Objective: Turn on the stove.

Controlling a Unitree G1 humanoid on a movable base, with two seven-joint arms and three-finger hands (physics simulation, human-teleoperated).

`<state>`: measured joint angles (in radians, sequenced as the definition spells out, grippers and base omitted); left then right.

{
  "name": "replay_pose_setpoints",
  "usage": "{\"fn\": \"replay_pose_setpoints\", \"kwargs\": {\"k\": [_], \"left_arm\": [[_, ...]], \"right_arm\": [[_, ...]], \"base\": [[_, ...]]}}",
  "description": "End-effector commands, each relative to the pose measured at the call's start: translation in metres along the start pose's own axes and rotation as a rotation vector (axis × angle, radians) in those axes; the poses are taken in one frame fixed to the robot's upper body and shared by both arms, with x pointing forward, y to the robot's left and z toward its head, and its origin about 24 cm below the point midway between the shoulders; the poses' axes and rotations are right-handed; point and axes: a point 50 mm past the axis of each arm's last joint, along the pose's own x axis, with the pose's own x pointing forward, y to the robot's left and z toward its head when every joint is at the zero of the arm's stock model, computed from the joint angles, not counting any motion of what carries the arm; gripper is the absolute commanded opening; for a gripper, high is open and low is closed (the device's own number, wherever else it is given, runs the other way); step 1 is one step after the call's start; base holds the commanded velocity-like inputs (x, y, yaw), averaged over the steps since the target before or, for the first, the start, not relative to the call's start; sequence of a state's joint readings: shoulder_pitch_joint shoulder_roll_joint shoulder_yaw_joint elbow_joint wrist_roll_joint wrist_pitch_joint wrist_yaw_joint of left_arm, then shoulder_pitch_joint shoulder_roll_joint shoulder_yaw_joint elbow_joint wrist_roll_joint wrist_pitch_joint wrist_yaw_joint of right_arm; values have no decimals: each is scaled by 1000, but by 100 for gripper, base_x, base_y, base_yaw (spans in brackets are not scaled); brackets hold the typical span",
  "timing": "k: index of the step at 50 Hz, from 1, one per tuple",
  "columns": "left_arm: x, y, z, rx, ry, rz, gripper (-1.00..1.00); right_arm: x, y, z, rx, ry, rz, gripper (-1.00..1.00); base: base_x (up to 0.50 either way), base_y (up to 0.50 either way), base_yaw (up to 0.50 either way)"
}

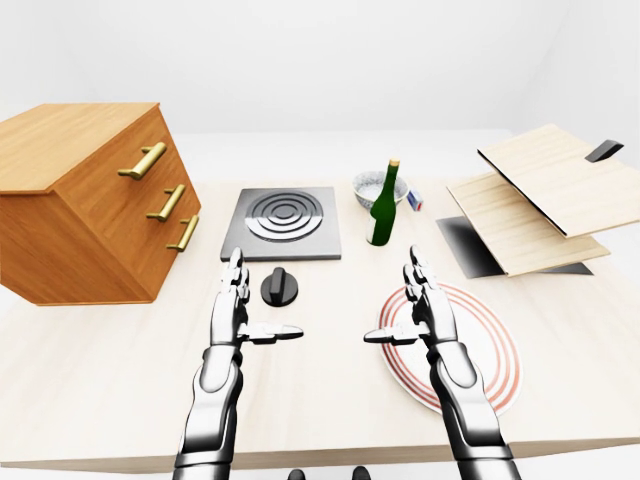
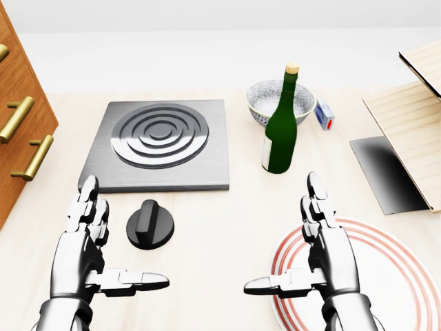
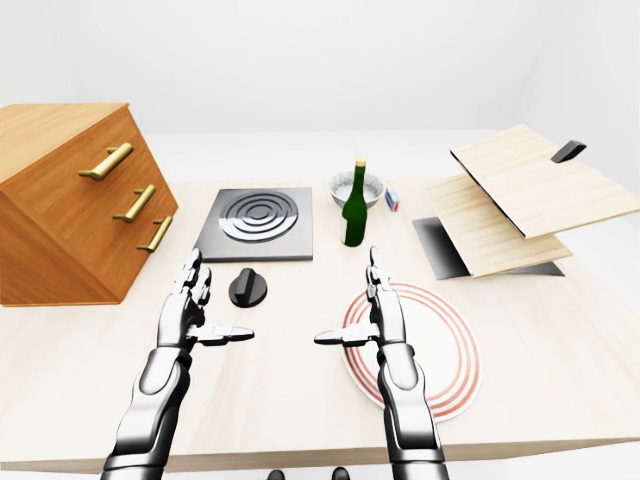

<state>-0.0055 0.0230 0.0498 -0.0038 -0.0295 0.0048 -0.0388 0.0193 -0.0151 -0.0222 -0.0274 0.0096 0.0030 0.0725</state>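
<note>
A square grey metal stove plate [image 2: 158,145] with raised concentric rings lies flat on the pale wooden table [image 2: 220,227], toward the upper left of the head view, and its round black knob [image 2: 150,224] with a raised bar grip sits on the table just below the plate's lower edge, apart from it. The silver five-finger left hand [image 2: 88,245] hovers just left of the knob, fingers straight and spread, thumb pointing right below the knob, touching nothing. The silver five-finger right hand [image 2: 324,248] is released in the same way, fingers extended upward in the view and thumb pointing left, over the left rim of a white round plate with red rings [image 2: 400,276]. Right of the stove plate stands an upright dark green glass bottle with a tan stopper [image 2: 281,127]; just above it in the view is a patterned grey-white bowl [image 2: 265,96], and right of that lies a small blue and red carton [image 2: 324,114]. A brown wooden drawer cabinet with three brass handles [image 1: 85,205] sits tilted at the left of the left-eye view. At the right, light wooden boards [image 1: 545,200] lean over a dark flat panel [image 1: 470,248].
</note>
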Motion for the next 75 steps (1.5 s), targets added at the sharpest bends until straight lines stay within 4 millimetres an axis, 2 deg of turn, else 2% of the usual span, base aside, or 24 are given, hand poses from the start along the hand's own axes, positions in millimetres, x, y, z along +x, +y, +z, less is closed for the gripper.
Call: {"fn": "replay_pose_setpoints", "kwargs": {"k": [1, 10, 22, 29, 34, 42, 56, 60, 67, 70, 75], "left_arm": [[1, 1, -1, -1, 5, 3, 100], [5, -2, -7, 4, 18, -3, 100], [25, -16, -42, 35, 152, -28, 100], [25, -23, -58, 57, 225, -41, 100], [19, -34, -77, 89, 309, -66, 100], [9, -45, -89, 112, 358, -91, 100], [-2, -73, -80, 73, 307, -195, 100], [-10, -91, -72, 21, 269, -264, 100], [-13, -115, -76, 7, 298, -330, 100], [-6, -121, -69, 1, 271, -337, 100], [27, -135, -40, -21, 223, -349, 100]], "right_arm": [[-2, -1, 1, 2, -28, -16, 100], [-1, -2, 1, 17, -22, -14, 100], [0, -5, 3, 29, -16, -15, 100], [0, -5, 4, 34, -17, -17, 100], [0, -6, 5, 38, -17, -19, 100], [0, -8, 7, 44, -16, -24, 100], [2, -10, 8, 49, -16, -31, 100], [2, -12, 11, 56, -19, -36, 100], [4, -16, 13, 64, -22, -45, 100], [4, -17, 14, 69, -22, -50, 100], [3, -17, 15, 71, -25, -50, 100]], "base": [[0, 0, 0], [0, 0, 0], [0, 0, 0], [0, 0, 0], [0, 0, 0], [0, 0, 0], [0, 0, 0], [0, 0, 0], [0, 0, 0], [0, 0, 0], [0, 0, 0]]}}
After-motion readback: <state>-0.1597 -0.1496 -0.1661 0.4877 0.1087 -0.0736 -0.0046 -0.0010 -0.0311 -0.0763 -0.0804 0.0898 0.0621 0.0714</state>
